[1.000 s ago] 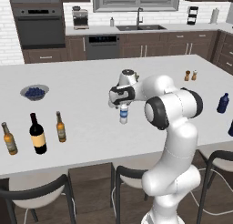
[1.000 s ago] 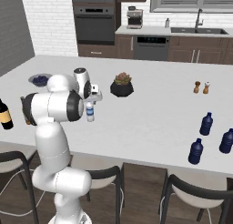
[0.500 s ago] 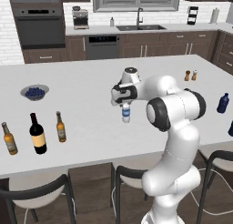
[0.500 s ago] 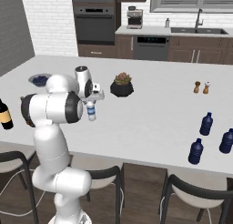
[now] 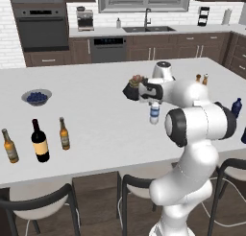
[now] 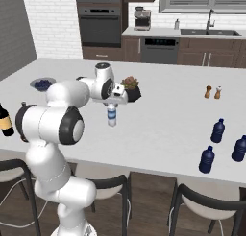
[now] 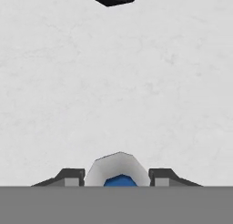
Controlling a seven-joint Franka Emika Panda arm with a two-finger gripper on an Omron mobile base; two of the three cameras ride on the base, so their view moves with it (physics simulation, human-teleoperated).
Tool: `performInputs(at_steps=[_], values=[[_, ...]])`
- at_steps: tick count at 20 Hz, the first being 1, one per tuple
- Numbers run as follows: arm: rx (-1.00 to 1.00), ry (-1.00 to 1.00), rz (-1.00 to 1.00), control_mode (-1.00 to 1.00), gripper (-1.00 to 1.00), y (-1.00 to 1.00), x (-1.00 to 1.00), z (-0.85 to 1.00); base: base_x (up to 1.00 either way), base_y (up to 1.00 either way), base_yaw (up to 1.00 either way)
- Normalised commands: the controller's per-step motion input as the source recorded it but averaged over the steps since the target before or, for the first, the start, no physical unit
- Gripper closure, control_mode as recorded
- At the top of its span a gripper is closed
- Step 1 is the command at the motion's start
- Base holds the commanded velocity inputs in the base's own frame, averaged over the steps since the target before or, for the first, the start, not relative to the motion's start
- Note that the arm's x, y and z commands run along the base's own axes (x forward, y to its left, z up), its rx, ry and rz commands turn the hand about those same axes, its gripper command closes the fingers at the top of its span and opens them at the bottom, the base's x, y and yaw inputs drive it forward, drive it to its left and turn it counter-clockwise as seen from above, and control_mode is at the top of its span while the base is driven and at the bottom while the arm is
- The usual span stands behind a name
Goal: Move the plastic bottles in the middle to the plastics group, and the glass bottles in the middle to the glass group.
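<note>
Claw (image 7: 117,177) is gripping the clear blue-capped bottle (image 5: 154,113) by its top at mid-bench (image 5: 96,134), upright, presumably for carrying to the blue bottles (image 6: 207,159) at the right edge.

Tabletop (image 5: 91,129): you see a pale, matt, stone-like slab with faint grey mottling.
Clear bottle (image 5: 154,113): see-through plastic look, blue label, blue cap.
Wine bottle (image 5: 40,142): dark glossy glass, tan paper-like label.
Beer bottles (image 5: 64,134): amber glass, glossy, greyish labels.
Dark blue bottles (image 6: 207,159): solid, smooth, slight sheen.
Gripper (image 7: 117,176): you see matt dark fingertips.
Cabinets (image 5: 144,50): dark wood, satin.
</note>
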Motion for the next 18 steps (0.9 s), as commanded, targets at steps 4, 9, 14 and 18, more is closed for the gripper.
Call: performInputs(at_steps=[4,9,14,18], values=[[0.07,0.00,-0.33,-1.00,1.00,-1.00,-0.20,0.02,0.00,0.00,0.00],[0.01,0.00,-0.33,-1.00,1.00,-1.00,-0.12,-0.03,0.00,0.00,0.00],[0.00,0.00,-0.33,-1.00,1.00,-1.00,-0.05,0.00,0.00,0.00,0.00],[0.00,0.00,-0.34,-1.00,1.00,-1.00,-0.08,0.04,0.00,0.00,0.00]])
